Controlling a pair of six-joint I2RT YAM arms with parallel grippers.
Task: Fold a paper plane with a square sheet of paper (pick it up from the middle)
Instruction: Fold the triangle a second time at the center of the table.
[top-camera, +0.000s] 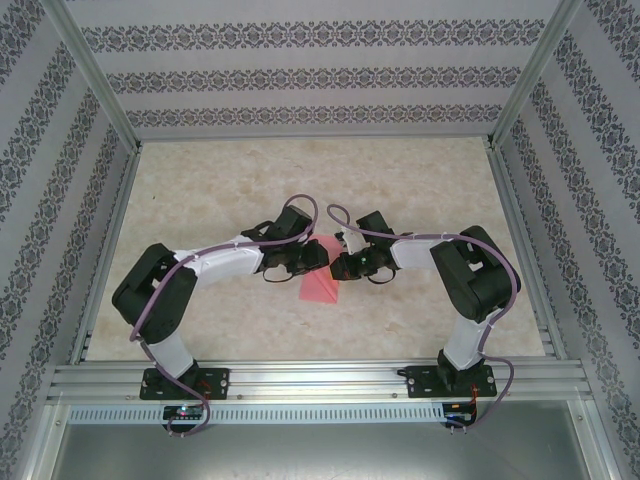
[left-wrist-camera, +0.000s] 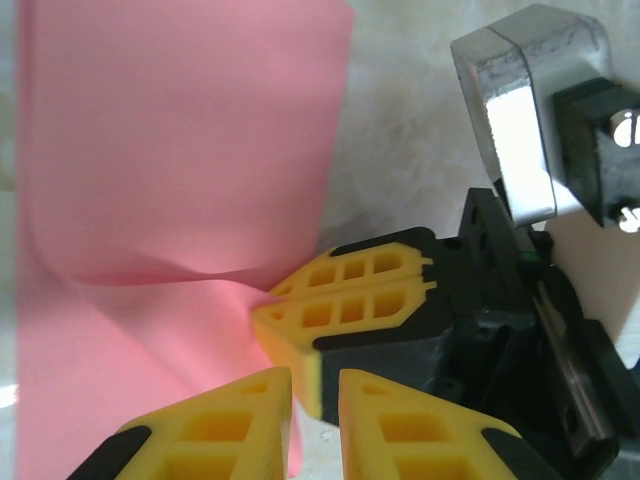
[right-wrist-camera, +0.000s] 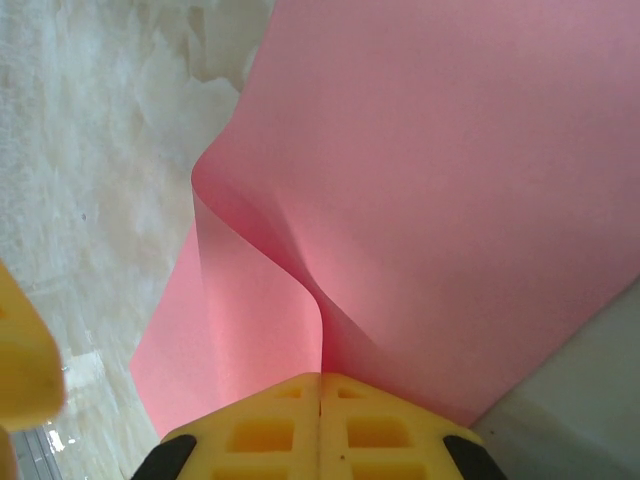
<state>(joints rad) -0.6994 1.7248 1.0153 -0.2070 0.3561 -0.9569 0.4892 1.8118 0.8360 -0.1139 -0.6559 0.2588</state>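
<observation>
One tight pinch by right gripper (right-wrist-camera: 320, 385) on the square sheet of paper (right-wrist-camera: 450, 150). Cannot tell hold of left gripper (left-wrist-camera: 315, 385); perhaps brushing the edge.

one square sheet of paper (top-camera: 318, 285), two robot arms, left arm (top-camera: 215, 265) and right arm (top-camera: 455, 270), two sets of jaws, one per arm, four yellow fingers (left-wrist-camera: 225, 430), two per set, two purple cables (top-camera: 316, 210), one desk (top-camera: 300, 170)

**Enclosure: papered walls, marbled top**

Walls (top-camera: 300, 75) at 9, 12 and 3 o'clock, papered in grey floral bands. Aluminium posts (top-camera: 92, 75) at 11 and 1. Beige marbled tabletop (top-camera: 300, 170) centre, evenly lit. Slotted aluminium rail (top-camera: 320, 378) at 6, grey panel (top-camera: 320, 450) beneath.
</observation>
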